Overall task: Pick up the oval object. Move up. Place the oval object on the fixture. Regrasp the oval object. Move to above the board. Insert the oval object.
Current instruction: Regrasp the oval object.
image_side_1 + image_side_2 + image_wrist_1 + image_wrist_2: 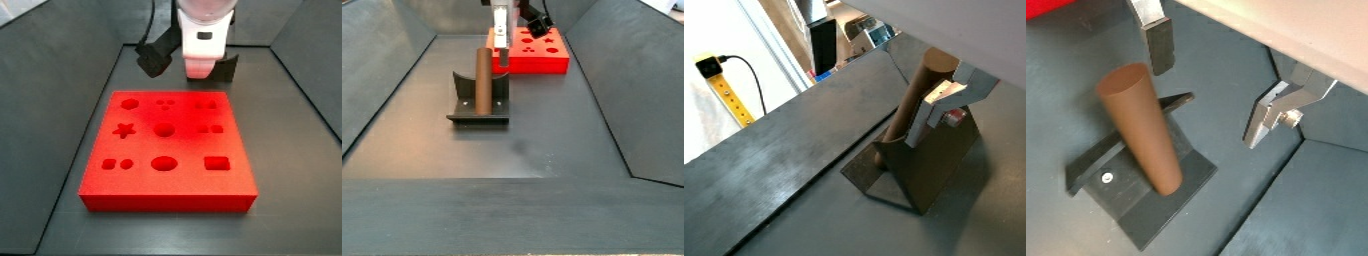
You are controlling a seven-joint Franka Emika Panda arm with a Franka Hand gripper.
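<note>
The oval object (480, 78) is a brown peg leaning at a slant in the fixture (478, 108), a dark bracket on a base plate. It shows in both wrist views (1141, 125) (913, 98), with the fixture (1140, 190) under it. My gripper (1213, 80) is open and empty, just above and beside the peg's top. One finger (1157, 42) is close to the peg and the other finger (1268, 113) is well apart. The peg is outside the gap. The red board (167, 140) lies beyond, with my gripper (201, 50) behind its far edge.
Dark sloped walls enclose the floor (516, 150). A seam (811, 185) runs across the floor next to the fixture. A yellow tape and a black cable (731, 92) lie outside the wall.
</note>
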